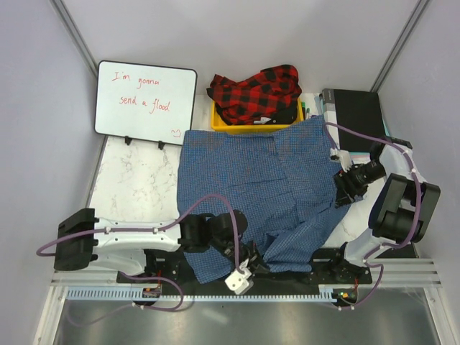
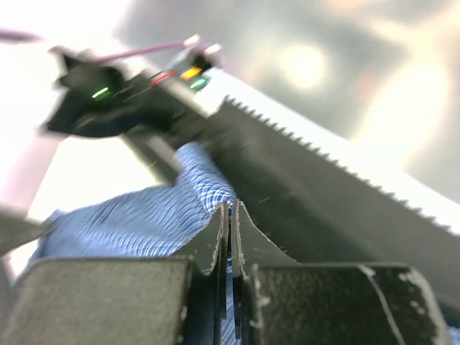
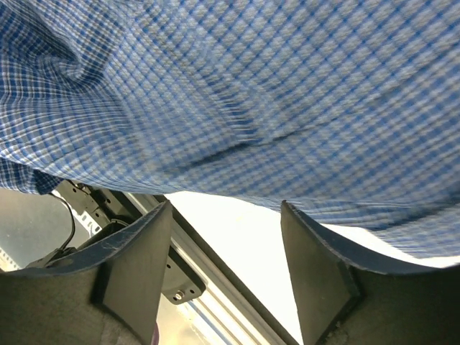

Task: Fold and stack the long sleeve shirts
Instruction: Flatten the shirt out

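Tabletop whiteboard point(image 1: 146, 102) says "I'm gonna send a flood"; left claw point(image 2: 230, 215) pinches blue shirt point(image 1: 266, 180), right claw point(image 3: 224, 208) spread

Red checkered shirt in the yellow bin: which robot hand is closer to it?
Right. The right gripper is mid-table, to the near-right of the red shirt, at the edge of the blue shirt. The left gripper pinches that shirt's near hem, farther away.
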Controlling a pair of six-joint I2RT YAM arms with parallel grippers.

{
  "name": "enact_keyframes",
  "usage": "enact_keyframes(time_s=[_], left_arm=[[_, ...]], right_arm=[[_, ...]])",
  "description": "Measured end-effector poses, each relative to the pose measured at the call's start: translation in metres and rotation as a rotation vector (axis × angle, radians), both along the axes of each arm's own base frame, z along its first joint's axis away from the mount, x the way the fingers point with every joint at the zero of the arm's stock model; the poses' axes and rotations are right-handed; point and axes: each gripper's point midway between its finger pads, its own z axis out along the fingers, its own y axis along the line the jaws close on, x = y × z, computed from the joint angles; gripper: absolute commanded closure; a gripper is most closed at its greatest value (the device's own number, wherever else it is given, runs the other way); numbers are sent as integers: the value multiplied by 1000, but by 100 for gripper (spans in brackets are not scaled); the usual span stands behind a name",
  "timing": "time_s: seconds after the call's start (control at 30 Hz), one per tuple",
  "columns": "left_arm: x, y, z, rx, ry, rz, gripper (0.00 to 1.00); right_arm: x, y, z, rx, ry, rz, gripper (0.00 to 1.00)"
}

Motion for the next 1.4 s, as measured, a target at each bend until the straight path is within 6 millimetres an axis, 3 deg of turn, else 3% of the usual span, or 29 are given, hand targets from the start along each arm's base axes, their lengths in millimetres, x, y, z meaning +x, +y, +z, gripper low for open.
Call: enact_keyframes(time_s=[0.17,0.2,0.23,0.27,0.37,0.47,0.6,0.7,0.8,0.9,1.0,1.1,1.17,1.4], left_arm=[[-36,22,-11,77,82,-108,98],[-42,26,-9,77,95,-129,94],[-46,28,-7,76,101,-140,84],[-49,31,-4,71,106,-151,62],[-55,36,1,72,127,-157,55],[-50,37,8,86,173,-85,53],[-16,35,30,60,256,100,53],[38,35,37,41,311,312,54],[93,41,29,53,374,543,57],[118,52,8,94,408,670,58],[107,57,-20,179,429,671,59],[80,49,-42,265,403,623,59],[60,44,-57,318,373,584,58],[20,31,-90,395,251,475,60]], right_arm=[[2,-1,-1,-5,0,-12,42],[3,-1,-2,-5,3,-15,44],[3,-1,-4,-4,6,-17,45],[4,-2,-6,-2,12,-18,47],[6,-4,-13,-9,23,-22,53],[4,-8,-23,-33,26,-17,61],[-19,-8,-41,-55,79,11,62],[-31,-6,-41,-56,75,42,62],[-28,-6,-28,-65,0,70,61],[-20,-3,-13,-52,-65,77,61],[-4,2,1,-35,-132,82,63],[0,10,1,-29,-142,116,66],[-5,14,-7,-26,-128,134,66],[-39,9,-51,-67,15,157,70]])
